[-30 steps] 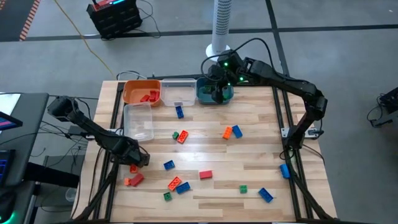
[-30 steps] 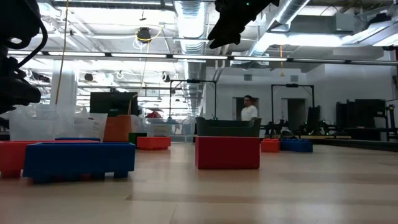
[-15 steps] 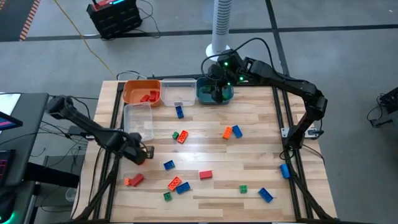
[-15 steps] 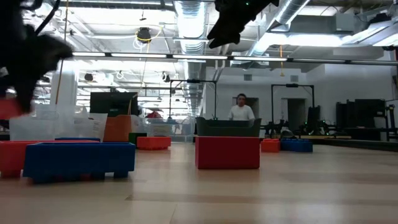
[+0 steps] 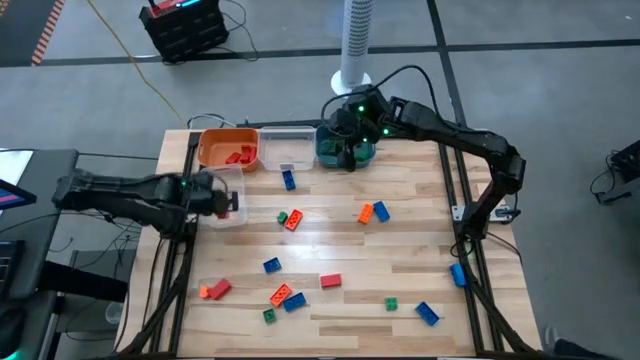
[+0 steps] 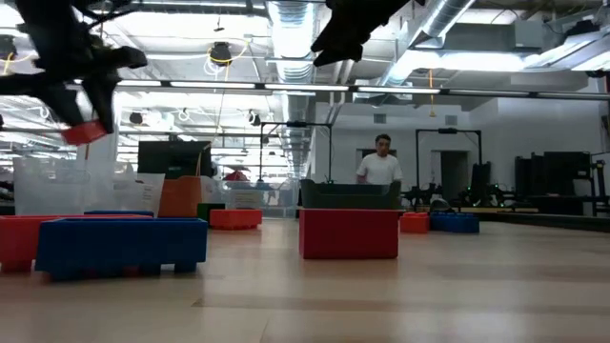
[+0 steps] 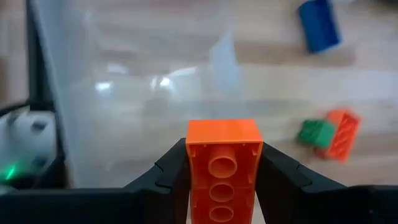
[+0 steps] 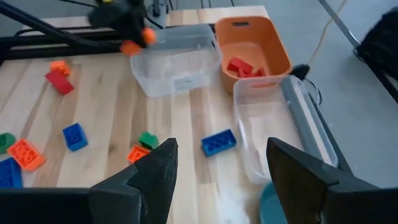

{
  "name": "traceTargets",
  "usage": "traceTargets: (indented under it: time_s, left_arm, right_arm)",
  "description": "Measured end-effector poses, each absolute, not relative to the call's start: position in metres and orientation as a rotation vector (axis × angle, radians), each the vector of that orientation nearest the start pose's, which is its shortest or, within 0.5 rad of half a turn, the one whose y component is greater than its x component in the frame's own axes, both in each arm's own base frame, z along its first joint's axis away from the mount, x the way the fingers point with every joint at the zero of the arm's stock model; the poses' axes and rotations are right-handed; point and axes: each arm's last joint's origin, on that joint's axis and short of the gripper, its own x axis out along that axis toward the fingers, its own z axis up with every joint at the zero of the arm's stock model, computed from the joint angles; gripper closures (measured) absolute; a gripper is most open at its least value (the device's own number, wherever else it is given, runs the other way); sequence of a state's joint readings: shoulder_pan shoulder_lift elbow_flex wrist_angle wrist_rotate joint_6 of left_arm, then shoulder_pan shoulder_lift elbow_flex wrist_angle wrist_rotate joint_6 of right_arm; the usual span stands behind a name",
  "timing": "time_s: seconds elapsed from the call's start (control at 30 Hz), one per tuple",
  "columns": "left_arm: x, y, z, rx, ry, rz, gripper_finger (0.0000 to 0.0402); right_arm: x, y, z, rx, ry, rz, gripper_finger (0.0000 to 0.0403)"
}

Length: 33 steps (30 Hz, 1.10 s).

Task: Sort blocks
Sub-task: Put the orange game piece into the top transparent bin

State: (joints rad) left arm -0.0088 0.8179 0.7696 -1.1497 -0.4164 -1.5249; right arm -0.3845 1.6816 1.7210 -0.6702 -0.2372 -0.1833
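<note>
Carry step: left tool [image 5: 228, 204] clamped on orange block [image 7: 223, 165] above the clear bin [image 5: 222, 184]; next, release. Right tool [image 8: 217, 180] spread wide, empty, over teal bin [image 5: 330, 150]

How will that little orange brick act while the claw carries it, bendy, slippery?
The orange brick looks like hard moulded plastic, so probably stiff. The left gripper squeezes its smooth sides, so it might slip if jolted. It is small and hollow-studded, so likely light; its flat faces should stop it rolling.
</note>
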Motion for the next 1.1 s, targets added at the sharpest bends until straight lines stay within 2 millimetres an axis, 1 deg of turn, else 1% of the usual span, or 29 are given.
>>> traceTargets:
  time_s: [0.1, 0.2, 0.37, 0.53, 0.63, 0.7, 0.83, 0.9, 1.0, 1.1]
  left_arm:
    - [0.129, 0.028, 0.262, -1.042, 0.557, 1.1, 0.0273]
    - [0.138, 0.048, 0.265, -1.001, 0.51, 1.076, 0.0273]
    - [0.151, 0.085, 0.261, -0.959, 0.53, 1.04, 0.0273]
    - [0.167, 0.125, 0.253, -0.941, 0.48, 0.975, 0.0273]
    - [0.177, 0.148, 0.249, -0.937, 0.469, 0.944, 0.0273]
    - [0.186, 0.163, 0.251, -0.912, 0.47, 0.926, 0.0273]
    - [0.204, 0.192, 0.255, -0.821, 0.518, 0.915, 0.0272]
    - [0.214, 0.207, 0.254, -0.774, 0.559, 0.915, 0.0272]
    - [0.227, 0.228, 0.245, -0.728, 0.623, 0.918, 0.0272]
    - [0.238, 0.245, 0.232, -0.716, 0.682, 0.919, 0.0272]
  right_arm:
    - [0.349, -0.126, 0.377, 0.01, 0.611, -0.066, 0.0149]
    - [0.351, -0.122, 0.376, 0.005, 0.615, -0.055, 0.0149]
    - [0.345, -0.134, 0.377, 0.019, 0.621, -0.093, 0.0149]
    - [0.335, -0.147, 0.379, 0.065, 0.63, -0.145, 0.0149]
    - [0.332, -0.15, 0.377, 0.091, 0.653, -0.158, 0.0149]
    - [0.331, -0.151, 0.377, 0.103, 0.657, -0.163, 0.0149]
    - [0.331, -0.15, 0.377, 0.112, 0.659, -0.164, 0.0149]
    - [0.331, -0.15, 0.377, 0.124, 0.656, -0.168, 0.0149]
    - [0.331, -0.15, 0.377, 0.129, 0.656, -0.17, 0.0149]
    - [0.331, -0.15, 0.377, 0.147, 0.658, -0.176, 0.0149]
